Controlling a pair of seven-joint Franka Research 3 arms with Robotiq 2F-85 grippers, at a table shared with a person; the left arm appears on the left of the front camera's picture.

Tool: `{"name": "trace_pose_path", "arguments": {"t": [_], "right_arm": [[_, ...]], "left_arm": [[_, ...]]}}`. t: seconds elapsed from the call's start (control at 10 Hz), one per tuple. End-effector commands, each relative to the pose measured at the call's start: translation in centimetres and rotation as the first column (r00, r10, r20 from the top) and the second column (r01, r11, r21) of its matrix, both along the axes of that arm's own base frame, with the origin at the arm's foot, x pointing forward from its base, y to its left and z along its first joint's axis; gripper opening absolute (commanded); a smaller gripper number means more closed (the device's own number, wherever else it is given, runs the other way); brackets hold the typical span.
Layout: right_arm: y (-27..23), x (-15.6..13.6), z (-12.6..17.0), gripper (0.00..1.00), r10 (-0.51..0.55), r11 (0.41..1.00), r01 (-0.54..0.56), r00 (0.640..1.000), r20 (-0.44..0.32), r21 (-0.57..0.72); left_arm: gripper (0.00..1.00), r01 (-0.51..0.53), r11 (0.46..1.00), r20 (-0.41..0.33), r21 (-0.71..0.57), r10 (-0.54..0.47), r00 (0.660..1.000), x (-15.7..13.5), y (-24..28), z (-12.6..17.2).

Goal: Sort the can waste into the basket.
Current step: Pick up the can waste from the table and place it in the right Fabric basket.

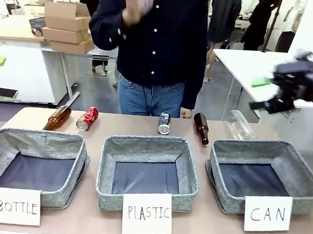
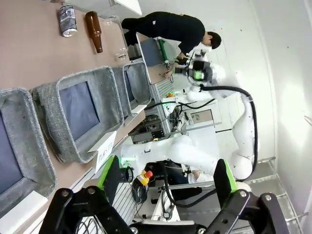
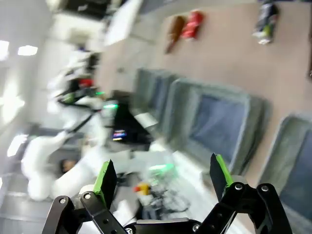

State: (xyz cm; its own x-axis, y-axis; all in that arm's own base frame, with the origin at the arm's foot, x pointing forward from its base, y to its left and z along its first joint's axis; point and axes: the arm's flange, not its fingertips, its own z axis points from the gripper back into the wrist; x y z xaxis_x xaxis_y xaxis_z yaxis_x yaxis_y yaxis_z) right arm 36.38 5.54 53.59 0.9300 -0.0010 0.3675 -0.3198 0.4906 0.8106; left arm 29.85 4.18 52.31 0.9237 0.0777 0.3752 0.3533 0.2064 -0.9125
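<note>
The dark blue-black can (image 1: 164, 123) lies at the far middle of the table, and the red dented can (image 1: 87, 118) lies far left beside a brown bottle. The grey basket carded "CAN" (image 1: 249, 146) stands empty at the front right. My right gripper (image 1: 292, 85) hangs blurred high above the table's right end; in its wrist view it (image 3: 162, 178) is open and holds nothing, with the red can (image 3: 191, 24), dark can (image 3: 265, 19) and CAN basket (image 3: 292, 131) beyond. My left gripper (image 2: 165, 178) is open and empty off the table's side, with the dark can (image 2: 67, 20) far off.
Bins carded "BOTTLE" (image 1: 37, 138) and "PLASTIC" (image 1: 147, 143) stand left and middle. Two brown bottles (image 1: 57, 117) (image 1: 201, 128) and a clear plastic bottle (image 1: 241, 125) lie along the far edge. A person (image 1: 155, 38) stands at the far side with one hand raised.
</note>
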Motion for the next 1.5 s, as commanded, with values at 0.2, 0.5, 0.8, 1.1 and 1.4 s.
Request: {"name": "trace_pose_path", "arguments": {"t": [0.2, 0.5, 0.8, 1.1, 1.4], "right_arm": [[5.4, 11.0, -1.2, 1.0, -0.24, 0.882, 0.18, 0.967, -0.088, -0.436], [6.5, 7.0, 0.7, 1.0, -0.112, 0.953, 0.113, 0.994, 0.021, -0.282], [6.5, 7.0, 0.7, 1.0, -0.112, 0.953, 0.113, 0.994, 0.021, -0.282], [6.5, 7.0, 0.7, 1.0, -0.112, 0.953, 0.113, 0.994, 0.021, -0.282], [6.5, 7.0, 0.7, 1.0, -0.112, 0.953, 0.113, 0.994, 0.021, -0.282]], "left_arm": [[1.0, 0.006, 1.0, 0.029, -0.024, -0.005, 1.0, 0.1, -0.1, 0.4], [1.0, 0.006, 1.0, 0.029, -0.024, -0.005, 1.0, 0.1, -0.1, 0.4], [1.0, 0.006, 1.0, 0.029, -0.024, -0.005, 1.0, 0.1, -0.1, 0.4], [1.0, 0.006, 1.0, 0.029, -0.024, -0.005, 1.0, 0.1, -0.1, 0.4], [1.0, 0.006, 1.0, 0.029, -0.024, -0.005, 1.0, 0.1, -0.1, 0.4]]}}
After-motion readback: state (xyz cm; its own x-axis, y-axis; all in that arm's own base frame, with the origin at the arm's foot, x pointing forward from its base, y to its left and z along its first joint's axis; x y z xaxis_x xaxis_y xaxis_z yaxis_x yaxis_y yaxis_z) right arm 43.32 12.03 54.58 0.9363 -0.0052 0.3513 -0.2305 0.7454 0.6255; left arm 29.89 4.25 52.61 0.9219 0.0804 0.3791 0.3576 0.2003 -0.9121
